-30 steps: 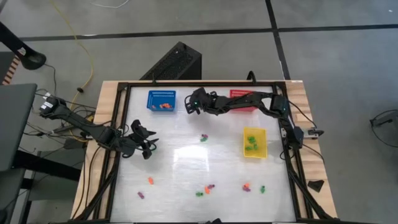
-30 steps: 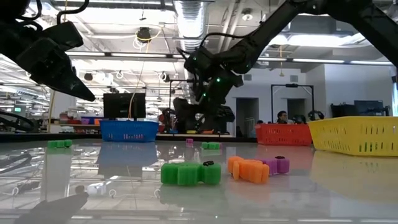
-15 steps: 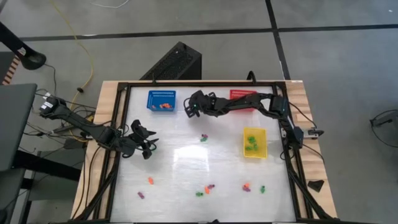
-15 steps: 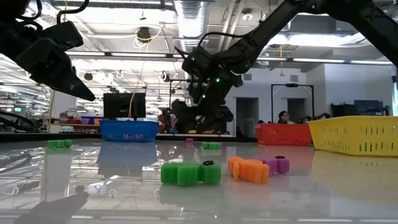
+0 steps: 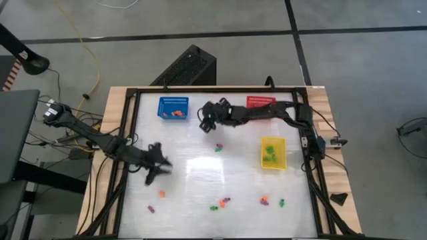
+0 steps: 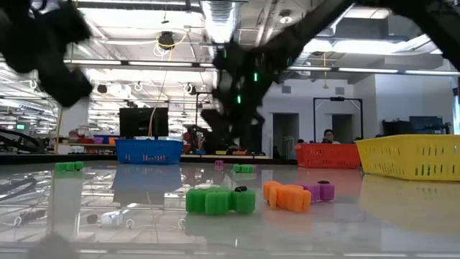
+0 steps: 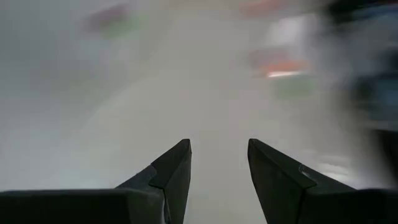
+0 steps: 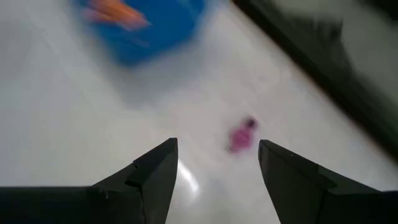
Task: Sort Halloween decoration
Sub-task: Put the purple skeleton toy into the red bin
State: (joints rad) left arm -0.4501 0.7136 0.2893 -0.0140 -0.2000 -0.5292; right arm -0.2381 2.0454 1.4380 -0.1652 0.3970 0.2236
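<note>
The Halloween decoration is small orange, purple and green trinkets scattered on the white table: an orange one, a purple one, a mixed cluster, a pair and a green-purple pair. My left gripper hangs open over bare table, on the far side of the orange trinket; its wrist view is blurred. My right gripper is open to the right of the blue basket. Beyond its fingers a purple trinket lies on the table.
The blue basket holds orange trinkets. The yellow basket at the right holds green ones. The red basket at the far edge is partly under the right arm. A black frame borders the table. In the low view the trinket cluster lies nearest.
My left gripper has swung quickly toward the table's near edge and a little to the right, closing on the orange trinket; it shows blurred. My right gripper has drifted a short way toward the near edge, away from the blue basket. No trinket has moved.
</note>
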